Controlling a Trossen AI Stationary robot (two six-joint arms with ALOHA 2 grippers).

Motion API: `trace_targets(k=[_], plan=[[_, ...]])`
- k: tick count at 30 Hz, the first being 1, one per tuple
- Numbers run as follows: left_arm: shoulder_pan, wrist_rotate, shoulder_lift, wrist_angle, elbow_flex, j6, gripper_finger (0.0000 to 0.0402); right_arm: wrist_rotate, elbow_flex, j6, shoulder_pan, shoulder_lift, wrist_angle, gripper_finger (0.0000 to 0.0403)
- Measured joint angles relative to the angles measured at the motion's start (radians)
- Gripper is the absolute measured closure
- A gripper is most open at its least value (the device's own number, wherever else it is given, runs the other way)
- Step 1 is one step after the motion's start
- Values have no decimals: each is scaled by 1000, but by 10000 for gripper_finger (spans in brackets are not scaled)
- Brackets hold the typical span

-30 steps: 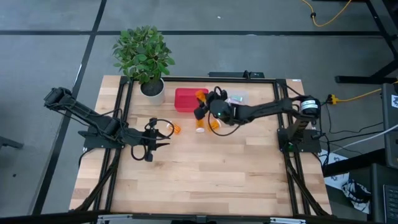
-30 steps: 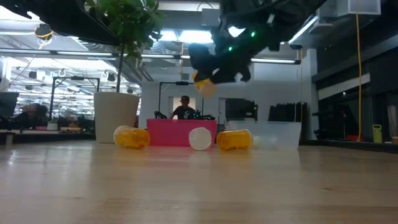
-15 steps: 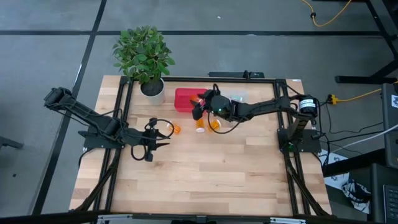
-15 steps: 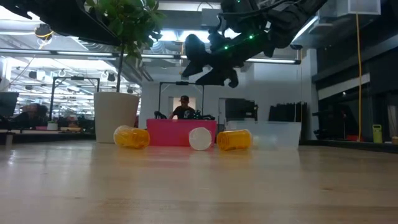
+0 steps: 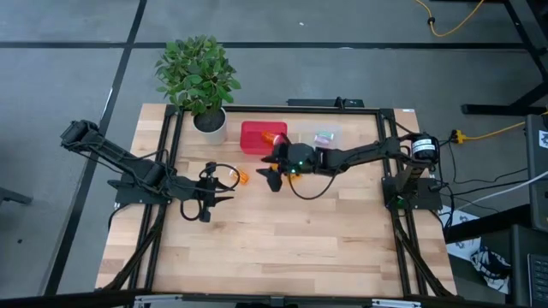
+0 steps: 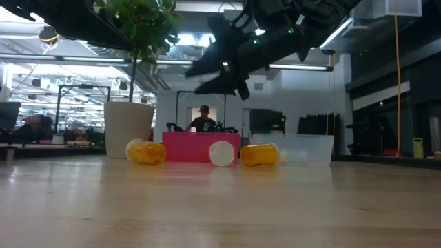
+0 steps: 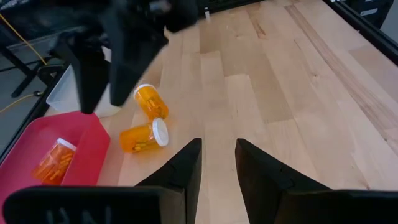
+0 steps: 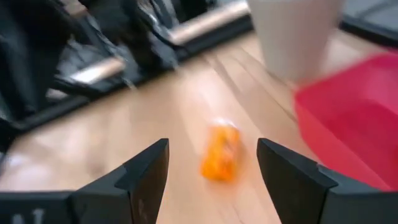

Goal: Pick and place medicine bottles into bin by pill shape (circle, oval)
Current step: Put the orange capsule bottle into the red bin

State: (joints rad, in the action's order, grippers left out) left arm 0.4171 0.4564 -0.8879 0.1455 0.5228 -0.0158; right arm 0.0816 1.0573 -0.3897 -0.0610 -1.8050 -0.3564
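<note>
Dark fingers of the right gripper [image 8: 211, 180] stand spread wide and hold nothing; between them the right wrist view shows a blurred orange bottle [image 8: 222, 152] lying on the wood, with the red bin [image 8: 348, 118] and a white pot [image 8: 298, 37] behind. From above, that gripper [image 5: 272, 174] hangs over the table just in front of the red bin, and the same orange bottle [image 5: 242, 177] lies a little to its left, toward the left gripper [image 5: 231, 186].

The left gripper hangs high over the left side of the table, its fingers [image 7: 186, 165] slightly parted and empty. Its wrist view shows one orange bottle [image 7: 55, 160] lying inside the red bin, and two more, an orange bottle with a white cap [image 7: 143, 136] and another [image 7: 151, 101] beside it, on the wood next to the bin, under the right arm's dark shape.

The low view shows the right gripper raised well clear of the tabletop [image 6: 220, 207], with three bottles lying in a row before the bin. A clear bin [image 5: 325, 135] shows too, its pastel bottles only from above. A person sits far off in the room.
</note>
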Motion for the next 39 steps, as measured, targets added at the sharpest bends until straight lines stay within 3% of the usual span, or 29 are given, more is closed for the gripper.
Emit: trace_targets(k=[6,12,18,27,35,39], plan=[[0,0,0,0,0,0,310,99,0,-47,7,3,198,157],[0,0,0,0,0,0,310,-27,0,26,19,4,360,157],[0,0,0,0,0,0,310,-31,24,86,35,4,449,157],[0,0,0,0,0,0,310,-23,206,313,33,4,966,157],[0,0,0,0,0,-1,310,-23,243,650,32,4,967,157],[0,0,0,0,0,0,310,-23,227,670,20,4,978,157]])
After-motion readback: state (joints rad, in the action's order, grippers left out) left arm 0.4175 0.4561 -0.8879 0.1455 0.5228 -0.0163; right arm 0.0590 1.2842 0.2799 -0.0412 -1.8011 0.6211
